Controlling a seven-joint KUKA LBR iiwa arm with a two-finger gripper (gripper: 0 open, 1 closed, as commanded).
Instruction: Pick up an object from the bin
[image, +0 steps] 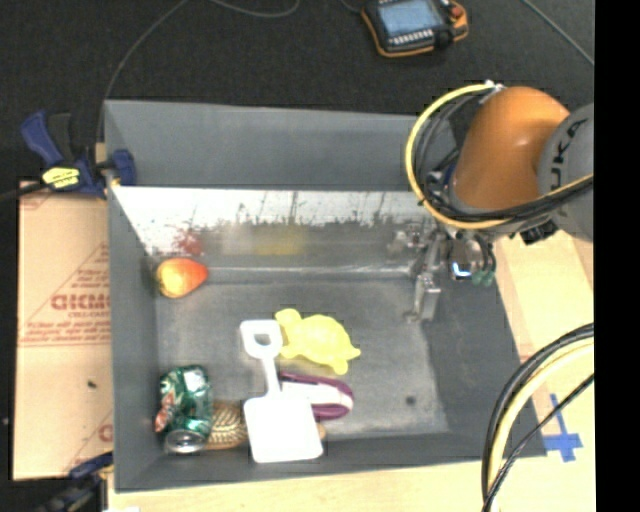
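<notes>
yellow toy (318, 340): nearest thing to the tool, long axis roughly across the view
tool (428, 292): view-right of yellow toy, slightly farther back, well apart, over bare bin (460, 350) floor
tool state: cannot tell, released or clenched
white shovel (275, 415): handle touches yellow toy's view-left edge
next move: probably traverse view-left to yellow toy

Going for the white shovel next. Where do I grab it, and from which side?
Grip the white shovel by its thin handle, from straight above, closing across it. It lies flat, the blade looks too broad, and the yellow toy crowds the looped end.
</notes>
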